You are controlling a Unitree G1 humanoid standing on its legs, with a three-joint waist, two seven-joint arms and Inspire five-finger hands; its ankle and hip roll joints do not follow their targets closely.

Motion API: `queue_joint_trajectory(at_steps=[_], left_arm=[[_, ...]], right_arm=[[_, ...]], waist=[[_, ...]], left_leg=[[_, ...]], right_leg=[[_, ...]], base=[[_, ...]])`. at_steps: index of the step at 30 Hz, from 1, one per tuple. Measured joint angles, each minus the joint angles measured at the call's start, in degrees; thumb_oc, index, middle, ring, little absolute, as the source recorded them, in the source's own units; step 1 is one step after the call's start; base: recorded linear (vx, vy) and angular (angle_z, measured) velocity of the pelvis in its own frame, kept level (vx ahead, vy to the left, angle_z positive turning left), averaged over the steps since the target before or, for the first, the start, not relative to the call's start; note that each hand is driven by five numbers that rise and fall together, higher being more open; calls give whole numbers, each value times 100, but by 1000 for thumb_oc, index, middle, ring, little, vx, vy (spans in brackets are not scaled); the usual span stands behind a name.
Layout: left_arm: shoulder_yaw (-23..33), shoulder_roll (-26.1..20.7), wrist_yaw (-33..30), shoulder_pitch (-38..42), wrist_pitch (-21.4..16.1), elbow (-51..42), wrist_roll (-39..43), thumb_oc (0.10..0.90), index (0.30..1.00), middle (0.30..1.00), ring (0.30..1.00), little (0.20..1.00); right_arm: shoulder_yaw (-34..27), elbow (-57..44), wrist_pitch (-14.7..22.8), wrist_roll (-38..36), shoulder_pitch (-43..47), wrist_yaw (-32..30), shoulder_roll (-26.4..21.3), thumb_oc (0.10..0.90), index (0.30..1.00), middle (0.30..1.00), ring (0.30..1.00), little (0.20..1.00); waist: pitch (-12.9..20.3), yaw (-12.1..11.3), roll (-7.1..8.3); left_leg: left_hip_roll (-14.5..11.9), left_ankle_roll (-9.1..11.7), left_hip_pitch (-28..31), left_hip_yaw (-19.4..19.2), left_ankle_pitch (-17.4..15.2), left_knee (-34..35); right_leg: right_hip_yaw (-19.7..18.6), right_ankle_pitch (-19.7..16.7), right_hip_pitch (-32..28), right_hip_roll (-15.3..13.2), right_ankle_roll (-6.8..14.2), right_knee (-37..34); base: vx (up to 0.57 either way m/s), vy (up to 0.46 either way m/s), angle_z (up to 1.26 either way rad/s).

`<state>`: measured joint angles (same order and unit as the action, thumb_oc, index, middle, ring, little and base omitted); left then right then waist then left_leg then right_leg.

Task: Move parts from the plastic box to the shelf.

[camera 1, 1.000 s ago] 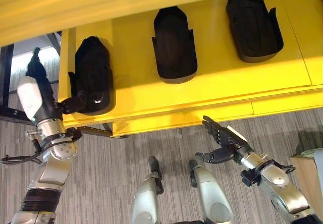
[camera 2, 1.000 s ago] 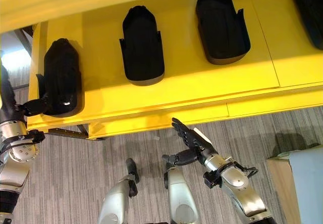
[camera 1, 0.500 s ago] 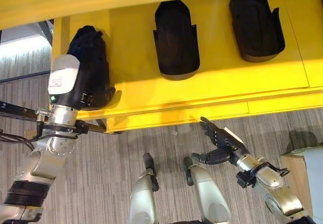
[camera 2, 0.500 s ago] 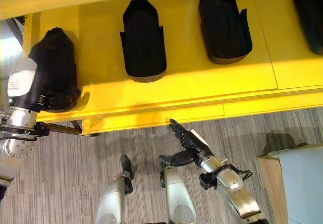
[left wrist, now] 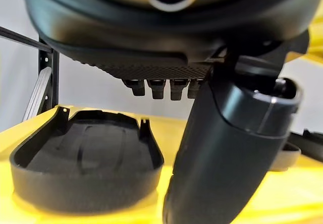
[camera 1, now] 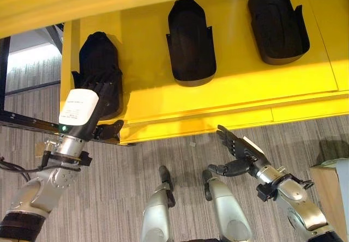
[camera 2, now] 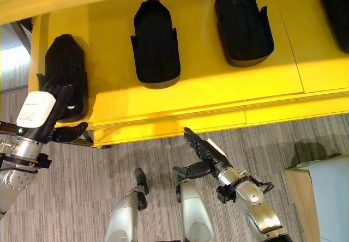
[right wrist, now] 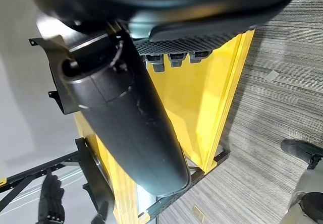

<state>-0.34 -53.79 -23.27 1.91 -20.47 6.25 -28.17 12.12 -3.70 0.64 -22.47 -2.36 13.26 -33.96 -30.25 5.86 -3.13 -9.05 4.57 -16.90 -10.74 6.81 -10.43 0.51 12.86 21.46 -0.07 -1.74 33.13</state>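
Observation:
Three black moulded parts lie in a row on the yellow shelf (camera 1: 240,92): a left part (camera 1: 97,56), a middle part (camera 1: 190,40) and a right part (camera 1: 277,24). My left hand (camera 1: 79,108) hovers at the near end of the left part, fingers straight over it and thumb below the shelf edge. The left wrist view shows that part (left wrist: 86,158) resting on the shelf past my open left hand (left wrist: 166,32), which holds nothing. My right hand (camera 1: 240,155) hangs open and empty over the floor below the shelf's front edge.
A further black part (camera 2: 338,7) lies at the shelf's far right. A brown box (camera 2: 302,198) with a pale blue thing in it stands at the lower right. A black frame rail (camera 1: 22,123) runs under the shelf's left end. Grey carpet (camera 1: 120,160) lies below.
My left hand swung from the left part's left side across to its near end, then drew back a little with fingers straight. The right hand has hardly moved.

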Motion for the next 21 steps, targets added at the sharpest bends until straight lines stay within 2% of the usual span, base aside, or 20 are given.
queue_joint_trajectory(at_steps=[10, 21], left_arm=[[9, -1, -155, -289, -13, 13, -481, 900, 1000, 1000, 1000, 1000], [-4, -4, -547, 233, 936, 653, -590, 900, 1000, 1000, 1000, 1000]], right_arm=[[-75, 0, 0, -1, 0, 16, -137, 900, 1000, 1000, 1000, 1000], [-127, 0, 0, -12, 60, 53, -251, 900, 1000, 1000, 1000, 1000]], waist=[[1, -75, -115], [3, -29, -116]], left_leg=[[13, 8, 4, 6, 32, 44], [10, 19, 11, 17, 54, 46]], right_leg=[[8, 3, 9, -10, 2, -7], [25, 3, -4, -8, 4, -1]], base=[[0, 0, 0], [0, 0, 0]])
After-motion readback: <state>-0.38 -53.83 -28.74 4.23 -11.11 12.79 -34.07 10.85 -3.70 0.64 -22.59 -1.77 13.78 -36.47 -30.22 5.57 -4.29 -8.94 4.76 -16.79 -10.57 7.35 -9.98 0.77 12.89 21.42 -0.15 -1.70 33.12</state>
